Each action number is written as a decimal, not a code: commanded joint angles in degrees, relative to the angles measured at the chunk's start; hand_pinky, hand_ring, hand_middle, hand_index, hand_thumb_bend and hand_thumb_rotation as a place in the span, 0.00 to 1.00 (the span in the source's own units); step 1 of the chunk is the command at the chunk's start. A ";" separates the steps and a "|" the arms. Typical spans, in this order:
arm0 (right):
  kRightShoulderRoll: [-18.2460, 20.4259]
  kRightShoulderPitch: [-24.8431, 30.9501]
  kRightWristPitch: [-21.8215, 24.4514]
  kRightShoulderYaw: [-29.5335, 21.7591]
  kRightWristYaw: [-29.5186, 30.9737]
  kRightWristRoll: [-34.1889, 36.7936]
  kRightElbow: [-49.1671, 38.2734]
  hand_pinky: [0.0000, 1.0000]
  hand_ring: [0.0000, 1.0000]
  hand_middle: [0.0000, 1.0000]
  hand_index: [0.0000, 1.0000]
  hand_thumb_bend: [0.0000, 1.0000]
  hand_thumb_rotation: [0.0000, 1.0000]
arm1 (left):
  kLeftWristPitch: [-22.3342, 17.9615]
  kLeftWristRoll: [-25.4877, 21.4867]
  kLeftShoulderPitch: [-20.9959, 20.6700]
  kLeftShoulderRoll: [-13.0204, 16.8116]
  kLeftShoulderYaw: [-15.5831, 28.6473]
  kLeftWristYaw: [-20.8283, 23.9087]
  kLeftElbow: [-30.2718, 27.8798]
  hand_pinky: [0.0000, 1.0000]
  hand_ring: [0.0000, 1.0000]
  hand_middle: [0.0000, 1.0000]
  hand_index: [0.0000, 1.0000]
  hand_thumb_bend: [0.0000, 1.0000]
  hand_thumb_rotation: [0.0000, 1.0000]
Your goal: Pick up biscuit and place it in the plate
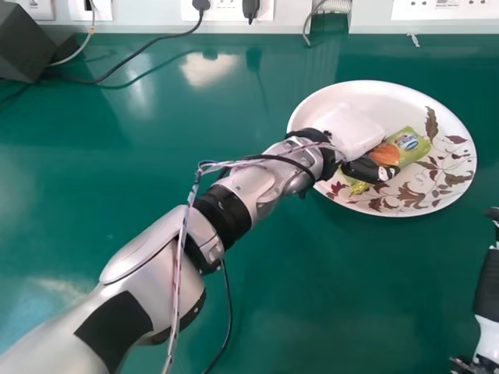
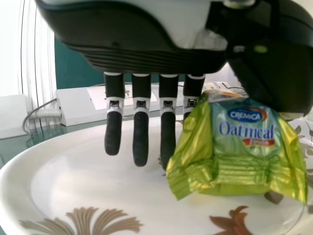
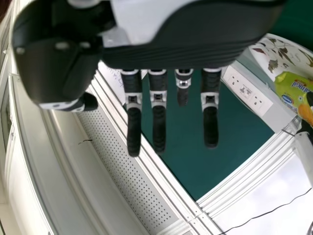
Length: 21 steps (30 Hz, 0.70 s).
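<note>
Head view: biscuit packet (image 1: 412,142) in floral plate (image 1: 374,89), partly covered by left hand (image 1: 351,134); wrapper glossy yellow-green, crumpled, crimped at end, with orange patch and blue oval label; left fingers straight, packet beside them near thumb, contact unclear; right hand (image 1: 490,284) at right edge, fingers straight, holding nothing.

Tabletop (image 1: 304,312) glossy, smooth; plate (image 2: 73,166) smooth, shiny, perhaps ceramic; biscuit packet (image 2: 247,132) crinkled, glossy plastic
</note>
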 commanded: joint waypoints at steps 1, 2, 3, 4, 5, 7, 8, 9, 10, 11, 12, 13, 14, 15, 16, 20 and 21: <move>3.89 0.07 -0.33 0.17 0.00 0.10 -0.44 0.40 0.51 0.59 0.49 0.52 0.07 | 0.40 1.07 0.68 -0.63 -1.40 0.00 3.24 0.37 0.41 0.50 0.54 0.49 0.00; 3.89 0.05 -0.40 0.14 0.06 0.09 -0.39 0.40 0.51 0.59 0.49 0.52 0.07 | 0.33 0.96 0.59 -0.77 -1.50 0.27 3.87 0.37 0.41 0.50 0.54 0.49 0.00; 3.88 0.10 -0.41 0.10 0.10 0.23 -0.41 0.41 0.51 0.60 0.49 0.52 0.07 | 0.35 1.04 0.48 -0.95 -1.76 0.64 4.55 0.38 0.41 0.50 0.54 0.49 0.00; 3.96 0.24 -0.40 0.10 -0.06 0.26 -0.59 0.41 0.52 0.60 0.49 0.52 0.07 | 0.40 1.25 0.27 -1.15 -2.15 0.73 5.25 0.38 0.41 0.50 0.53 0.49 0.00; 4.04 0.39 -0.40 0.13 -0.18 0.28 -0.76 0.41 0.52 0.60 0.49 0.52 0.07 | 0.46 1.39 0.10 -1.33 -2.43 0.73 5.76 0.38 0.41 0.50 0.53 0.49 0.00; 4.20 0.74 -0.27 0.41 -0.44 0.28 -1.37 0.42 0.54 0.61 0.49 0.52 0.07 | 0.89 0.74 0.00 -1.80 -2.17 0.25 6.45 0.38 0.41 0.49 0.53 0.49 0.00; 4.19 0.84 -0.25 0.52 -0.33 0.31 -1.51 0.43 0.54 0.61 0.49 0.52 0.07 | 0.70 0.56 0.04 -1.84 -2.17 0.34 6.62 0.38 0.41 0.49 0.54 0.49 0.00; 4.10 0.93 -0.27 0.52 -0.25 0.29 -1.62 0.43 0.54 0.61 0.49 0.52 0.07 | 0.49 0.52 0.00 -1.88 -2.30 0.39 6.75 0.38 0.42 0.49 0.54 0.49 0.00; 4.03 0.97 -0.28 0.52 -0.25 0.20 -1.73 0.43 0.54 0.61 0.49 0.52 0.07 | 0.32 0.80 -0.09 -1.89 -2.67 0.48 6.86 0.38 0.42 0.49 0.54 0.49 0.00; 3.93 0.98 -0.23 0.51 -0.23 0.19 -1.80 0.44 0.55 0.61 0.49 0.52 0.07 | 0.27 0.98 -0.15 -1.92 -2.96 0.59 6.94 0.37 0.42 0.49 0.54 0.49 0.00; 3.82 0.96 -0.17 0.49 -0.22 0.15 -1.88 0.44 0.55 0.61 0.49 0.52 0.07 | 0.28 1.05 -0.14 -1.93 -3.16 0.74 6.97 0.37 0.42 0.50 0.54 0.50 0.00; 3.69 0.90 -0.14 0.46 -0.15 0.07 -1.85 0.45 0.55 0.62 0.49 0.52 0.07 | 0.33 1.13 -0.12 -1.92 -3.37 0.97 6.97 0.37 0.42 0.50 0.54 0.50 0.00; 3.60 0.75 -0.29 0.36 0.01 -0.11 -1.66 0.45 0.55 0.62 0.49 0.52 0.07 | 0.36 1.15 -0.08 -1.89 -3.52 1.15 6.94 0.37 0.42 0.50 0.53 0.50 0.00; 3.44 0.52 -0.49 0.19 0.40 -0.22 -1.26 0.44 0.54 0.61 0.49 0.52 0.07 | 0.44 1.13 -0.08 -1.86 -3.62 1.15 6.91 0.36 0.42 0.50 0.53 0.50 0.00; 3.33 0.29 -0.77 0.00 0.81 -0.35 -0.83 0.43 0.54 0.61 0.49 0.52 0.07 | 0.50 1.09 -0.11 -1.84 -3.72 1.10 6.89 0.36 0.42 0.50 0.52 0.51 0.00; 3.17 -0.43 -1.07 -0.47 1.74 -0.22 0.20 0.39 0.50 0.58 0.49 0.52 0.07 | 0.80 0.71 -0.22 -1.71 -3.73 0.78 7.07 0.37 0.42 0.50 0.51 0.51 0.00; 3.16 -0.47 -1.17 -0.49 1.89 -0.46 0.26 0.38 0.49 0.57 0.49 0.52 0.07 | 0.85 0.74 -0.28 -1.70 -3.81 0.65 7.18 0.37 0.42 0.50 0.51 0.52 0.00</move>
